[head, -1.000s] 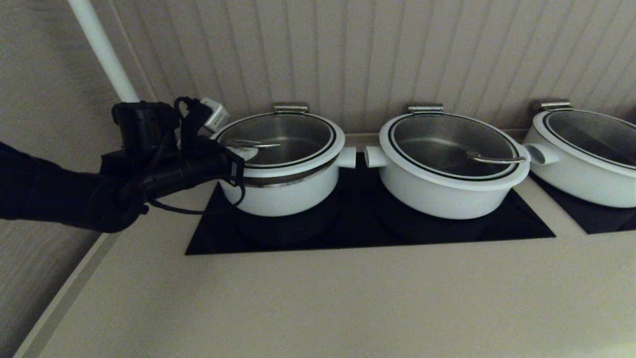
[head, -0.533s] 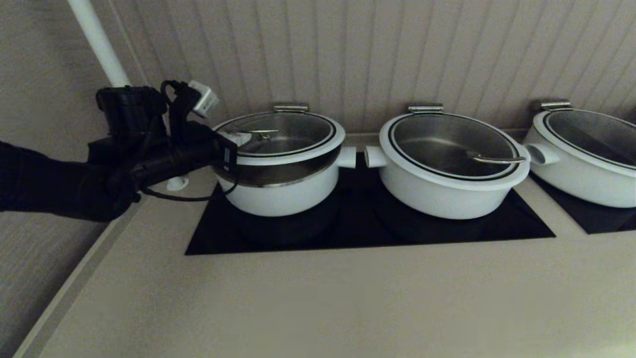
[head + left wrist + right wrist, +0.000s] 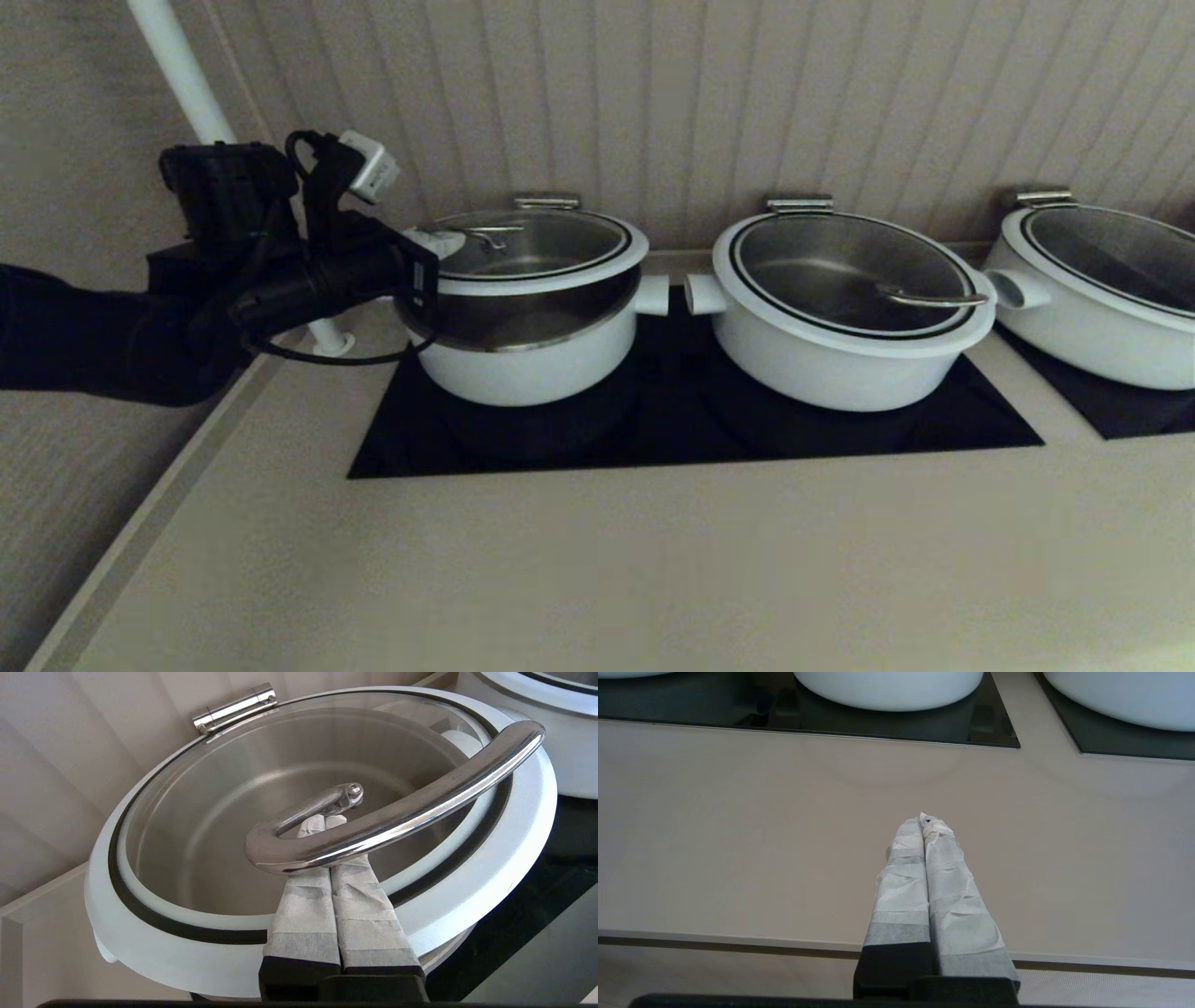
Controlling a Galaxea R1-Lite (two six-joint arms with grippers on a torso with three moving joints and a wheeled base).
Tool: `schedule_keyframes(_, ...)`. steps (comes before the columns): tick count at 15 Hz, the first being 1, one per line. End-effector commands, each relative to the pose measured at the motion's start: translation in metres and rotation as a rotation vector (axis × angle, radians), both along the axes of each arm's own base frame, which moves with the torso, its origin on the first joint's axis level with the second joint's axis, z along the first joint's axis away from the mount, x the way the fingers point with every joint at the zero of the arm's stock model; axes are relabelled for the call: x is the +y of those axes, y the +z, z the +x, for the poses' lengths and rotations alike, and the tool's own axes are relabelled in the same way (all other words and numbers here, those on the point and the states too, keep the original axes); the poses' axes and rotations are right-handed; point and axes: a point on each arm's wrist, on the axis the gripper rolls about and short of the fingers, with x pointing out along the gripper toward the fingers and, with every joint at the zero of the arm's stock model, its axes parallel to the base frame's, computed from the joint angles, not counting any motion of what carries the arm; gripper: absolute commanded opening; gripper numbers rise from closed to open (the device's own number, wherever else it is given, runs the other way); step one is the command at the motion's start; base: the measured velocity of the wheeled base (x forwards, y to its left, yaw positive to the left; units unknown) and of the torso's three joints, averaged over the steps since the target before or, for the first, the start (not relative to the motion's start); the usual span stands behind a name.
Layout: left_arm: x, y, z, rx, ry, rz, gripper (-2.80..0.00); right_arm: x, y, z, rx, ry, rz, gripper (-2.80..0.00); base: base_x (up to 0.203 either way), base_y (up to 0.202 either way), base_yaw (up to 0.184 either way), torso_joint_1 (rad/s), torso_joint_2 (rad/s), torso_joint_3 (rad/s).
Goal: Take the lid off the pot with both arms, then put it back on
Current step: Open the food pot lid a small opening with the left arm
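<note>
My left end effector [image 3: 439,245] reaches in from the left over the near-left edge of the lid [image 3: 532,252]. Its two taped fingers [image 3: 303,896] are pressed together and slid under the arched steel handle [image 3: 397,807], so they hook it from below rather than pinch it. The lid is tilted up on my side, its far edge by the steel hinge [image 3: 546,201] at the back wall, and a dark gap shows between its white rim and the pot [image 3: 523,359]. The pot stands on the black cooktop [image 3: 672,429] set into the worktop [image 3: 597,569]. To its right sits a wider white pot [image 3: 840,355] with its lid shut, and a third pot [image 3: 1092,327] at the far right. My right end effector [image 3: 924,819] hangs over bare worktop, fingers closed together, holding nothing.
</note>
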Motion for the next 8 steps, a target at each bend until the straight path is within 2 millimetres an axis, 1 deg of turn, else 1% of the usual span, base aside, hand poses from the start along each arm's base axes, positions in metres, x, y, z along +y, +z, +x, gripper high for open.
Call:
schedule_keyframes(1,0.0016,0.0025,-0.0007,-0.010,0.003,0.000,-2.80,0.0000,0.0000,0.0001,0.002,0.001,-0.001,-2.80,0.000,0.000,0.000,0.000,0.00,0.000)
schedule_keyframes(6,-0.0014,0.0020,0.0003,-0.014,-0.005,0.005,-2.80,0.0000,0.0000,0.0001,0.002,0.001,-0.001,-2.80,0.000,0.000,0.000,0.000,0.00,0.000)
schedule_keyframes(8,-0.0021,0.0055,0.0014,-0.027,-0.007,0.003,-2.80,0.0000,0.0000,0.0000,0.001,0.001,-0.001,-2.80,0.000,0.000,0.000,0.000,0.00,0.000)
